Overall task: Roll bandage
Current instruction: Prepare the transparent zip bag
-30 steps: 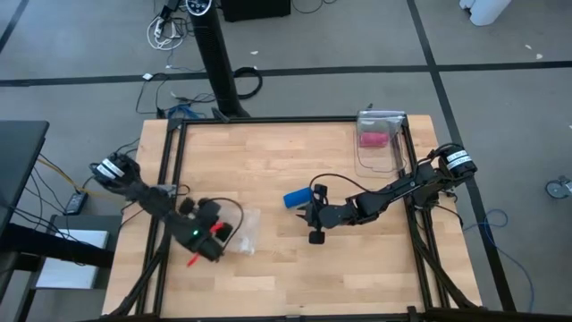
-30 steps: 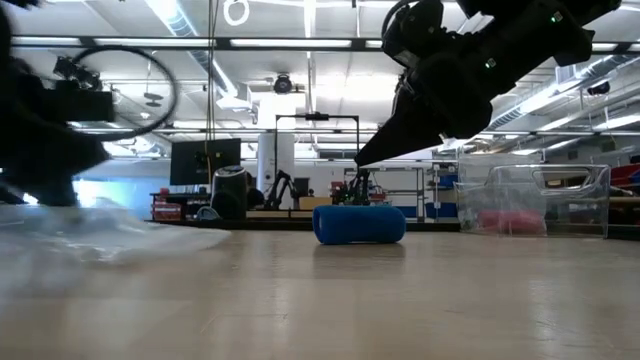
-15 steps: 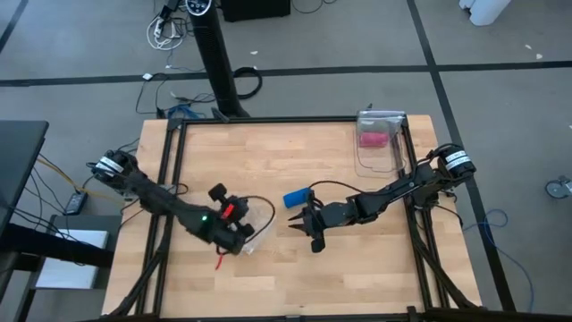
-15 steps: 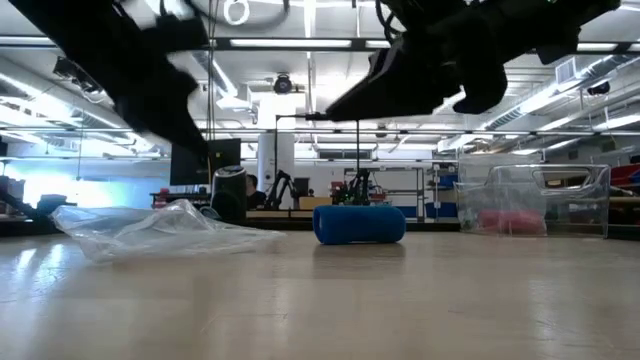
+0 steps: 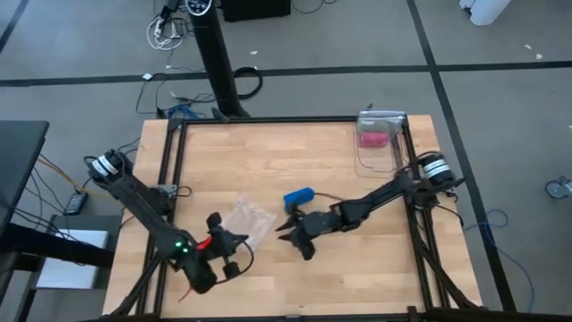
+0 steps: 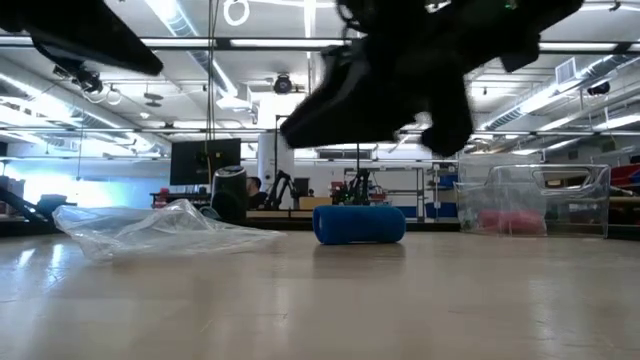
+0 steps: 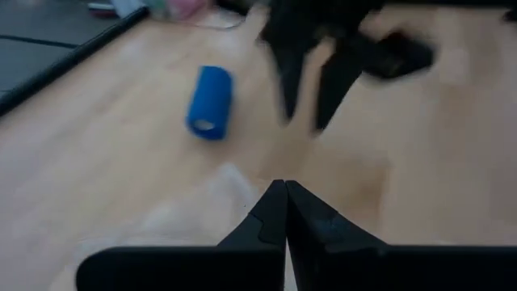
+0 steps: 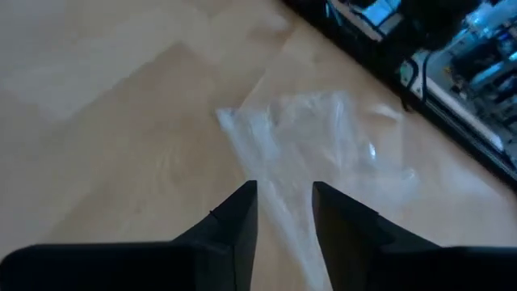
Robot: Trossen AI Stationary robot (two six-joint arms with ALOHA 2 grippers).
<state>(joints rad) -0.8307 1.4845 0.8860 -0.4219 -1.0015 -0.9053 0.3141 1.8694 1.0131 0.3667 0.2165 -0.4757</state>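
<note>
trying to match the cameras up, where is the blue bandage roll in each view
High view: bandage lies mid-table, just behind the right gripper.
Low view: centre, lying on the table.
Left wrist view: upper left.
Right wrist view: not in it.
Shared landmark: the clear plastic bag beside it.

We have our left arm (image 5: pixel 143 210) stretched from its base at nine o'clock down toward seven o'clock, bent at the elbow, with a green light and a red mark showing near the wrist. Our left gripper (image 5: pixel 234 240) sits at its end with its two dark fingers (image 7: pixel 279 212) pressed together, tips meeting. Our right arm (image 5: pixel 384 192) reaches from its base at three o'clock in toward the table's centre, low and nearly straight. Our right gripper (image 5: pixel 286 227) points toward nine o'clock, its fingers (image 8: pixel 234 214) parted with a clear gap, holding nothing.
</note>
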